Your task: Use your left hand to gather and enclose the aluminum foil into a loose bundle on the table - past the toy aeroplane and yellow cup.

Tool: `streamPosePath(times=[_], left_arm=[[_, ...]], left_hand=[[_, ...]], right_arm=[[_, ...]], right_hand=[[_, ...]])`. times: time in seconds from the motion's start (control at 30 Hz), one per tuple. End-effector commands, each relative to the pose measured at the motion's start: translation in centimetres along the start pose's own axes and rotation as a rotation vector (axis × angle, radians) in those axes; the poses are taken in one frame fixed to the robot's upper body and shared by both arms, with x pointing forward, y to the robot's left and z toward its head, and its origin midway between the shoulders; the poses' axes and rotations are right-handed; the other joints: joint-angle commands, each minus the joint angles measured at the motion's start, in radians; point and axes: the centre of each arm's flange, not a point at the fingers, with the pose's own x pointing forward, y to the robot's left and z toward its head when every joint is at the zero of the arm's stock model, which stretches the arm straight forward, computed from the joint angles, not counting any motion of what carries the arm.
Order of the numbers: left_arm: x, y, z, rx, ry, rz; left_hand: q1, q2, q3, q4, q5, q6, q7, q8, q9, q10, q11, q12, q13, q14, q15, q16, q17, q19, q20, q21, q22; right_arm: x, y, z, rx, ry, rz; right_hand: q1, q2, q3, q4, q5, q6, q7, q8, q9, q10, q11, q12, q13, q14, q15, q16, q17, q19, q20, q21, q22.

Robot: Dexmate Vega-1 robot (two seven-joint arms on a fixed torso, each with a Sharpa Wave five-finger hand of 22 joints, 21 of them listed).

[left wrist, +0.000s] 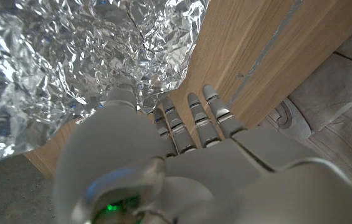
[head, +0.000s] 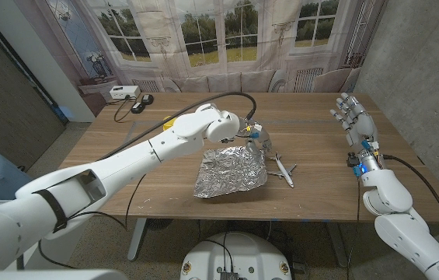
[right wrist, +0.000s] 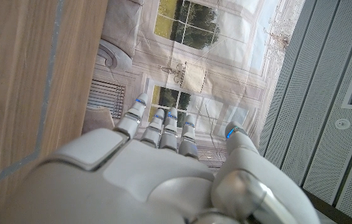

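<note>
A crumpled sheet of aluminum foil point(head: 231, 173) lies spread near the middle of the wooden table point(head: 320, 187). Just to its right lies a small white toy aeroplane point(head: 282, 167). A bit of the yellow cup point(head: 168, 122) peeks out behind my left arm. My left hand point(head: 253, 134) hovers at the foil's far right corner. In the left wrist view its fingers point(left wrist: 191, 118) reach out straight beside the edge of the foil point(left wrist: 70, 62), holding nothing. My right hand point(head: 353, 117) is raised at the table's right side, fingers spread and empty.
A white box point(head: 123, 92) and a small black object point(head: 143, 99) sit at the table's far left, with a black cable point(head: 203, 99) running along my left arm. A window backdrop hangs behind the table.
</note>
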Motion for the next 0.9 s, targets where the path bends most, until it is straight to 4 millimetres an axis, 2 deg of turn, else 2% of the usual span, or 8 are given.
streamPosePath(times=[0.03,0.13,0.27,0.43,0.57,0.7,0.8,0.9], left_arm=[[-1.9,0.9,-1.1,-0.120,0.038,0.142],[-2.5,0.8,-1.6,-0.193,0.030,0.210],[-2.4,0.5,-2.1,-0.315,-0.058,0.194],[-1.7,0.4,-2.4,-0.403,-0.184,0.080],[-1.6,1.0,-2.1,-0.360,-0.241,0.022],[-1.6,2.3,-1.4,-0.250,-0.221,-0.096],[-1.7,2.9,-1.1,-0.199,-0.205,-0.144],[-1.8,3.3,-1.2,-0.230,-0.222,-0.142]], left_hand=[[-0.082,-0.018,-0.029,0.030,0.014,-0.126,-0.030,-0.010,0.005,-0.172,0.035,-0.030,0.016,-0.064,0.010,-0.021,0.008,-0.025,0.024,-0.015,0.007],[-0.147,-0.013,-0.051,0.061,0.018,-0.206,-0.030,-0.011,0.004,-0.239,0.040,-0.027,0.022,-0.115,0.034,-0.022,0.013,-0.053,0.048,-0.028,0.007],[-0.210,-0.011,-0.074,0.091,0.017,-0.282,-0.030,-0.011,0.001,-0.279,0.061,-0.027,0.018,-0.165,0.039,-0.025,0.011,-0.054,0.044,-0.032,0.007],[-0.281,-0.051,-0.122,0.120,0.023,-0.304,-0.024,0.002,-0.001,-0.308,0.085,-0.028,0.009,-0.203,0.044,-0.024,0.003,-0.076,0.047,-0.047,0.004],[-0.258,-0.100,-0.142,0.095,0.041,-0.287,-0.008,0.011,-0.002,-0.289,0.086,-0.016,0.002,-0.203,0.050,-0.019,-0.005,-0.087,0.070,-0.058,0.002],[-0.169,-0.171,-0.167,0.035,0.092,-0.328,0.057,0.004,-0.001,-0.337,0.107,-0.026,-0.009,-0.258,0.079,-0.026,-0.011,-0.118,0.101,-0.082,0.000],[-0.145,-0.192,-0.183,0.021,0.122,-0.373,0.074,-0.003,0.000,-0.365,0.121,-0.029,-0.013,-0.285,0.094,-0.026,-0.011,-0.123,0.107,-0.089,0.001],[-0.137,-0.200,-0.193,0.017,0.139,-0.364,0.086,0.006,0.001,-0.334,0.117,-0.013,-0.015,-0.273,0.091,-0.017,-0.010,-0.121,0.110,-0.091,0.001]], right_arm=[[-0.1,-0.2,0.0,-0.004,0.003,-0.005],[-0.1,-0.2,-0.1,-0.003,0.005,-0.003],[-0.1,-0.2,-0.1,-0.002,0.004,-0.001],[0.0,-0.1,-0.1,0.001,-0.001,-0.003],[-0.1,-0.2,-0.1,0.005,-0.006,-0.009],[-0.3,-0.3,0.1,0.008,-0.012,-0.014],[-0.5,-0.3,0.1,0.010,-0.015,-0.016],[-0.6,-0.3,0.1,0.011,-0.014,-0.016]], right_hand=[[0.001,-0.001,0.007,0.002,0.003,0.007,-0.005,-0.004,0.003,0.003,0.001,-0.002,0.002,0.005,-0.001,0.001,0.003,0.006,0.000,0.000,0.004],[0.001,-0.001,0.007,0.001,0.003,0.008,-0.005,-0.004,0.003,0.004,-0.002,-0.001,0.002,0.006,-0.001,0.001,0.003,0.007,-0.001,0.000,0.004],[0.002,-0.001,0.008,0.000,0.003,0.009,-0.005,-0.003,0.003,0.003,0.000,-0.002,0.002,0.005,-0.001,0.001,0.003,0.006,-0.001,0.000,0.004],[0.002,-0.002,0.008,0.000,0.003,0.009,-0.005,-0.003,0.003,0.004,-0.003,-0.002,0.002,0.005,0.000,0.001,0.003,0.006,-0.001,0.000,0.004],[0.000,-0.001,0.008,0.001,0.003,0.008,-0.005,-0.004,0.003,0.004,-0.003,-0.002,0.002,0.006,0.001,0.001,0.003,0.006,-0.002,0.000,0.004],[-0.003,-0.001,0.007,0.003,0.003,0.008,-0.006,-0.004,0.003,0.004,-0.001,-0.002,0.002,0.007,0.000,0.002,0.004,0.006,-0.001,0.000,0.004],[-0.004,-0.001,0.007,0.003,0.003,0.008,-0.006,-0.004,0.003,0.005,-0.002,-0.001,0.002,0.007,0.001,0.002,0.005,0.007,-0.001,0.000,0.004],[-0.007,-0.001,0.006,0.005,0.002,0.008,-0.006,-0.004,0.003,0.004,-0.001,-0.002,0.002,0.007,0.001,0.002,0.005,0.008,0.000,0.001,0.004]])
